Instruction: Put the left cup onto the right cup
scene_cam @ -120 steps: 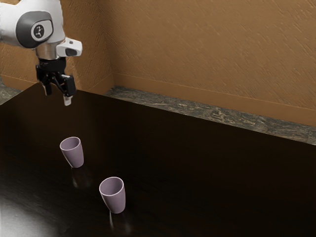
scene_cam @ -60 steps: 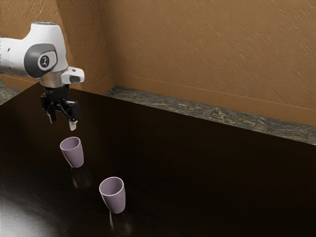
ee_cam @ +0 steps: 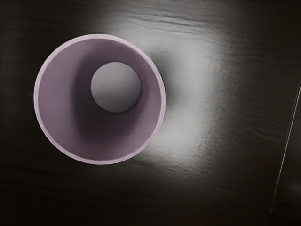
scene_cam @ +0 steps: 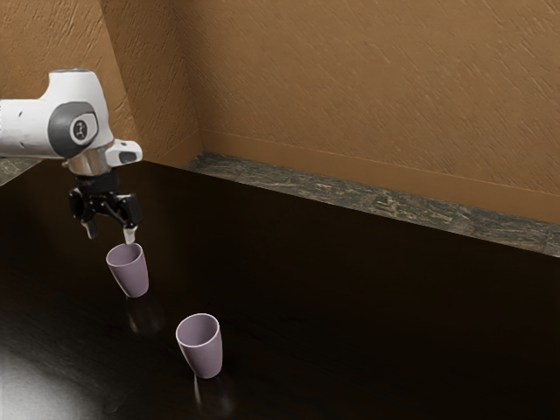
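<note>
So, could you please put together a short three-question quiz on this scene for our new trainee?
1. True or false: the gripper is shut on a cup.
2. How many cups stand on the table? A) one B) two C) three
3. Fill in: the gripper hovers above the cup nearer the exterior view's ____, not the other cup.
Key: 1 false, it is open above the rim; 2 B; 3 left.
</note>
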